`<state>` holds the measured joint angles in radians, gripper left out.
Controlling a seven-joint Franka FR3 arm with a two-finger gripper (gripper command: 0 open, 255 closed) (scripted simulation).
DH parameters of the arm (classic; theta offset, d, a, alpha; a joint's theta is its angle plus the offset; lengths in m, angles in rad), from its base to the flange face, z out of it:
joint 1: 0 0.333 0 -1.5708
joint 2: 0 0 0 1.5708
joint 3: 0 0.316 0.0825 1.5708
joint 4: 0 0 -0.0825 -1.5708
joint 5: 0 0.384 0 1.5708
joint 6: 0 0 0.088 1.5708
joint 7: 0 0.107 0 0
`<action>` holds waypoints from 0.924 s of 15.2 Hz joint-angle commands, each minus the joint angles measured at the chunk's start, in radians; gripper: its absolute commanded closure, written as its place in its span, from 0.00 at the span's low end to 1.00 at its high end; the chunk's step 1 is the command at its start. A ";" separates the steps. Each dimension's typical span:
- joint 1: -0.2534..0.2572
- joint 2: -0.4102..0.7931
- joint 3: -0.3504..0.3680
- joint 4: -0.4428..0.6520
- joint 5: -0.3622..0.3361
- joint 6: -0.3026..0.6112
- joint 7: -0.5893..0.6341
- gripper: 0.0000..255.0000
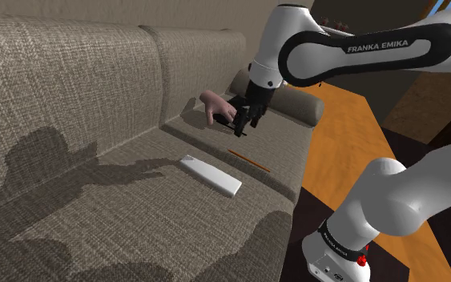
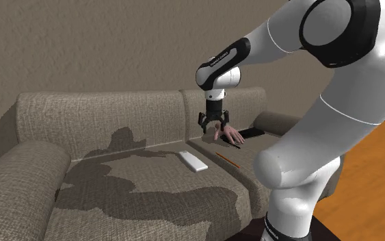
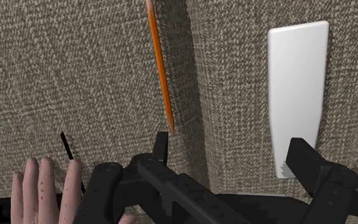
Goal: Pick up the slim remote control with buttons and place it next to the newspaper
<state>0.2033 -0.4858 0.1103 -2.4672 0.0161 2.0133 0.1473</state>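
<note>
While the arm reaches over the sofa [image 1: 71, 80] in the shoulder view, the gripper [image 1: 242, 122] hangs above the back of the seat with its fingers spread and nothing between them. A pale model hand [image 1: 215, 104] lies just beside it near the backrest, with a black flat thing [image 1: 218, 118] at the hand's edge. The remote [image 1: 210, 175], drawn as a slim plain white bar, lies flat further forward on the seat cushion, well apart from the gripper. An orange pencil [image 1: 250, 159] lies near the remote, on the shoulder view's right of it, not touching.

From the second exterior view, the gripper [image 2: 215, 130] hovers clear of the seat, jaws apart, with the hand [image 2: 233, 135] just below it and the black flat thing [image 2: 254, 132] beyond, by the armrest. The remote [image 2: 193, 161] rests on the seat, towards its front, the pencil [image 2: 226, 159] near it.

Along the wrist view, the two fingers [image 3: 161, 145] stand wide apart, clasping nothing. The remote [image 3: 296, 95] lies ahead of one finger and the pencil [image 3: 160, 70] ahead of the other, a cushion seam between them. The hand [image 3: 44, 191] sits beside the gripper [image 3: 228, 153].
</note>
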 commanded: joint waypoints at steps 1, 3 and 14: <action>0.020 0.049 0.021 -0.004 0.010 0.049 0.002 0.00; 0.039 0.100 0.042 -0.004 0.018 0.095 0.004 0.00; 0.101 0.332 0.125 0.004 0.019 0.301 0.025 0.00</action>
<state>0.3052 -0.1651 0.2345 -2.4593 0.0372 2.2987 0.1718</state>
